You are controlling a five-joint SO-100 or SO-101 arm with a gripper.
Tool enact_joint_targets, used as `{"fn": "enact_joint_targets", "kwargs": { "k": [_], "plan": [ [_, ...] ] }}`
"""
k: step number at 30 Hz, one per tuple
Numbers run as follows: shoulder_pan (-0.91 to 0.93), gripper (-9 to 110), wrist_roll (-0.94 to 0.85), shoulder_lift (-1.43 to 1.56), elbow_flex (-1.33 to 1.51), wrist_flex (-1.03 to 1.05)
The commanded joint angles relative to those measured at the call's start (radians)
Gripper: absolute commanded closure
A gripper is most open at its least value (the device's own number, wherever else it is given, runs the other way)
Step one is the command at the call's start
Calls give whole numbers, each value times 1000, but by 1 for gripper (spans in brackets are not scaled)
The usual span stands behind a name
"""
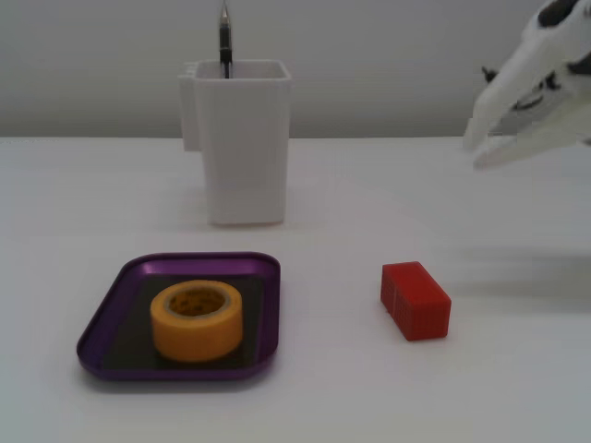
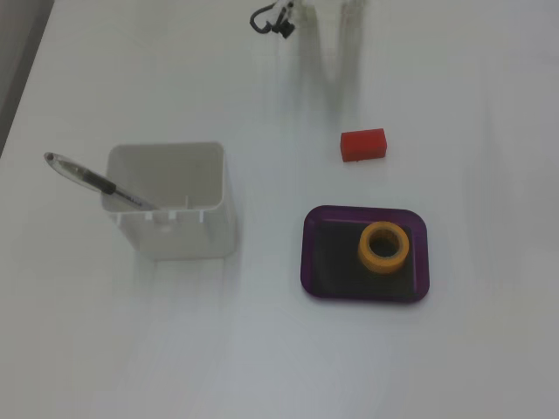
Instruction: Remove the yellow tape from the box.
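Tape in the tray, gripper raised well apart from it

The yellow tape (image 1: pixel 197 319) lies flat inside the box (image 1: pixel 109 318) near the tabletop's front edge, well apart from the gripper (image 1: pixel 475 150), whose white fingers (image 1: pixel 503 89) are closed and empty. Between them sits a red block (image 1: pixel 415 299); a white container (image 1: pixel 244 138) holding a pen (image 1: pixel 223 39) stands behind the box. The arm hangs above the tabletop's right side, fingers pointing left and slightly down.
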Motion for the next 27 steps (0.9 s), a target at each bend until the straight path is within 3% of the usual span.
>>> {"fn": "enact_joint_targets", "kwargs": {
  "k": [1,9,20,27],
  "plan": [
    [8,97,-127,-67,-166,49],
    [-6,95,-328,-741,-495,173],
    [-239,86,-299,-1542,-1197,256],
    [-261,86,-256,-1907,-1566,256]
  ]
}}
